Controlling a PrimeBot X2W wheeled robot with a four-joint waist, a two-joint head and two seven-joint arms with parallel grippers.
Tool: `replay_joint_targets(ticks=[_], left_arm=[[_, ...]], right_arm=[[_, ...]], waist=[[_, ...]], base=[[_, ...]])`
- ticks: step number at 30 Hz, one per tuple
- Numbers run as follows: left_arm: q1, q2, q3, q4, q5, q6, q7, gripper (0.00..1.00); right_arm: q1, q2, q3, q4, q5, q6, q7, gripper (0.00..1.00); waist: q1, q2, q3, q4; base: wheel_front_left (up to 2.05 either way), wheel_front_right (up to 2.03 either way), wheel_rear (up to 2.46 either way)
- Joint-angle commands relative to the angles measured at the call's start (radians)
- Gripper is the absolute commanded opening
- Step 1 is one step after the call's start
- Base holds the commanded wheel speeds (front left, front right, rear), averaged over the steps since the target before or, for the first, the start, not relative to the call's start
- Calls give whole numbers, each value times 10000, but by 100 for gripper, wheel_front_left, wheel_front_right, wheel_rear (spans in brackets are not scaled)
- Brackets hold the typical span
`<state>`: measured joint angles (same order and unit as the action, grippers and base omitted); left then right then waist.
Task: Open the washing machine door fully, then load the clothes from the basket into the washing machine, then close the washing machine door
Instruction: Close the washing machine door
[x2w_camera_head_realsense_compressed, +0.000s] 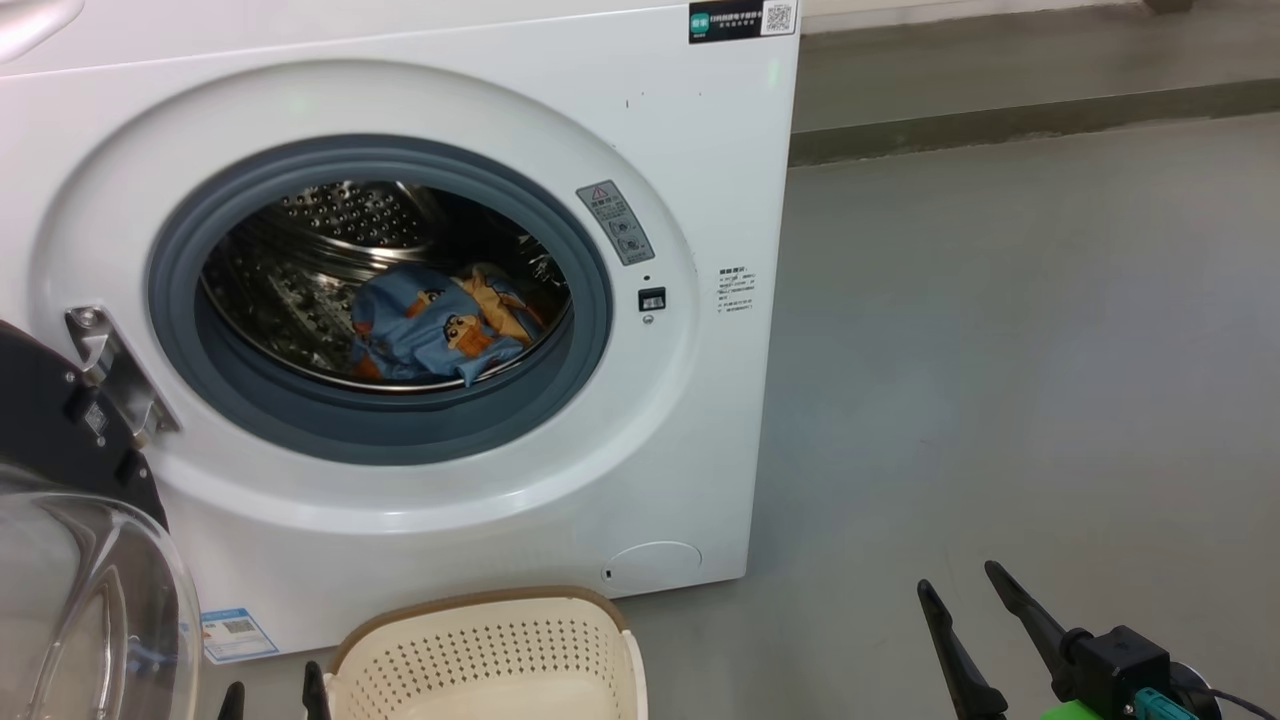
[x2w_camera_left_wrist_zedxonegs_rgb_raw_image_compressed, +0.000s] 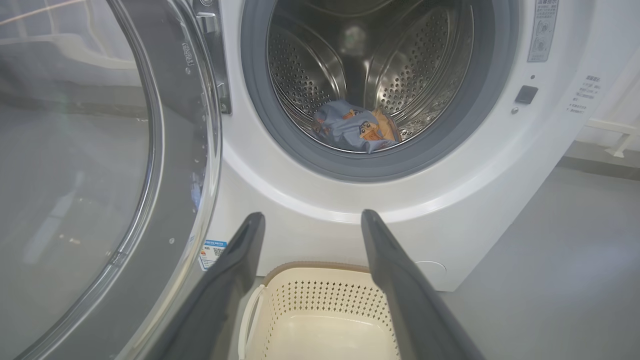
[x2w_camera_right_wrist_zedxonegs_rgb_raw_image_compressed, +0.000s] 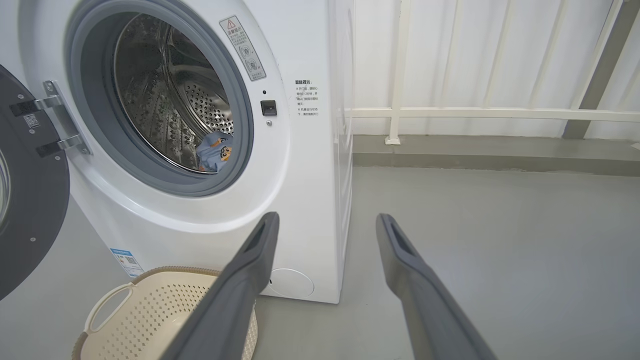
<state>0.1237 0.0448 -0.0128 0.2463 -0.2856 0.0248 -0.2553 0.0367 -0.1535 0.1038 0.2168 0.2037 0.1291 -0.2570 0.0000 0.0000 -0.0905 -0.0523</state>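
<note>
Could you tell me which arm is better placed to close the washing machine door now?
Left, probably. The open washing machine door hangs on the robot's left, beside the open left pincer; the right pincer is well away from it.

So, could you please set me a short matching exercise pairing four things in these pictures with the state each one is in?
Things:
1. clothes
2. basket
3. washing machine door
4. right gripper

States:
A. swung wide open
B. lying in the steel drum
C. empty, on the floor
D. open, holding nothing

Pairs: 1-B, 2-C, 3-A, 4-D
</note>
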Motion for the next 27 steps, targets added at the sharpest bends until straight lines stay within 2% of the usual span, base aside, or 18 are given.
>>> replay_joint_targets(ticks=[1, 27], left_arm=[[-275, 55, 314, -222, -20, 71, -65, 100], [-265, 55, 331, -244, 22, 155, -65, 100]], right_arm=[[-410, -98, 192, -215, 69, 16, -48, 100], [-366, 73, 133, -195, 28, 16, -48, 100]], waist=[[0, 0, 5, 3], [0, 0, 65, 17]], base=[[0, 0, 0], [0, 0, 0]])
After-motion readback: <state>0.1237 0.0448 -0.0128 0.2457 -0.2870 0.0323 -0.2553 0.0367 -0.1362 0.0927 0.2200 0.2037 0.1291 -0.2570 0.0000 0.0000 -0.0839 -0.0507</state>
